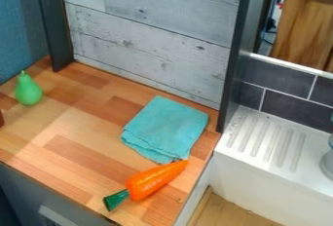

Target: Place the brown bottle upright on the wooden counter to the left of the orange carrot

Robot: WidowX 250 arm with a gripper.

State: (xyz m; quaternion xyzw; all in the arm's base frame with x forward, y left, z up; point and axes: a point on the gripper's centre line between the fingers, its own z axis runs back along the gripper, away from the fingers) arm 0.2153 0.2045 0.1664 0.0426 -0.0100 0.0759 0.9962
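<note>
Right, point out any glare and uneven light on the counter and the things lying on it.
Camera view: small bright glints on the orange carrot, while the teal cloth looks matte; a paler, brighter patch on the wooden counter below the green pear.

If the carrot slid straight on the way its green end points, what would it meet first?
Nothing seems to stand ahead of the carrot's green end; it would likely reach the near edge of the wooden counter first, though the slanted view makes its exact line uncertain.
</note>
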